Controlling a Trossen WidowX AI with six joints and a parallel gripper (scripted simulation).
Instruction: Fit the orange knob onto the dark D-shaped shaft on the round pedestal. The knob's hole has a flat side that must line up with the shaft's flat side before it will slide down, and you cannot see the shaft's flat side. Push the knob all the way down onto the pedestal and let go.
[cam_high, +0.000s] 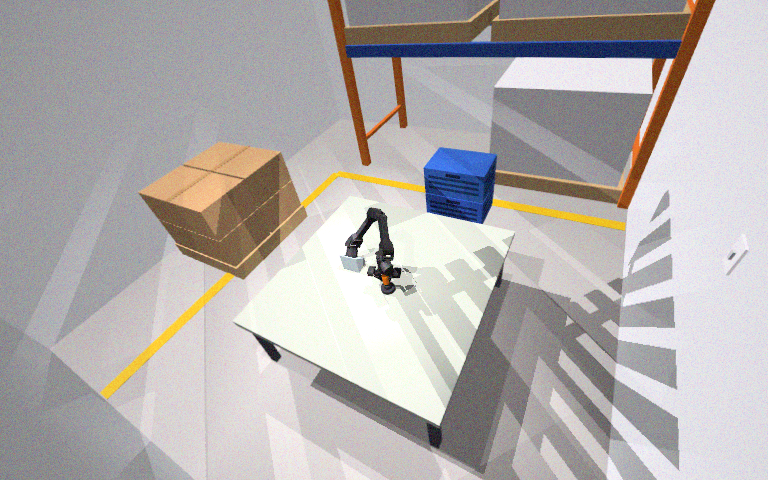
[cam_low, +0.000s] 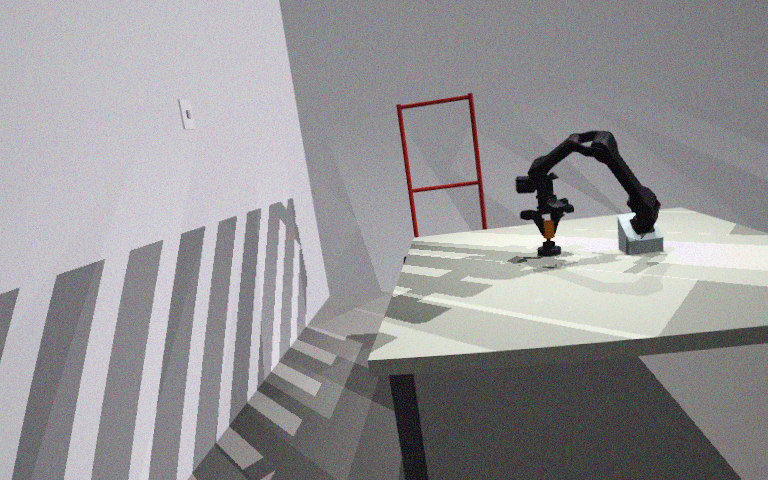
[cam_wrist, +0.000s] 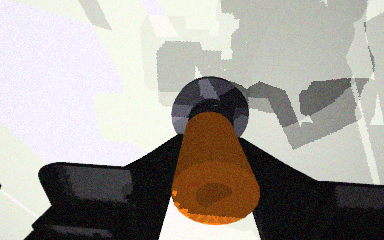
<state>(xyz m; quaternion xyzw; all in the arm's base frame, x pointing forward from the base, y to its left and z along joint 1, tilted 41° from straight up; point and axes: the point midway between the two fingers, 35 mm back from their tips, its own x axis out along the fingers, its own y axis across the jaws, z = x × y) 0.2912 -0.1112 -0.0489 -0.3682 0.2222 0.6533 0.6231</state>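
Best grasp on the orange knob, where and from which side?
Grip the orange knob by its side walls, coming from above. It stands upright over the round pedestal, and its tall, round sides give opposed fingers room. The gripper already has it that way; I'd keep that.
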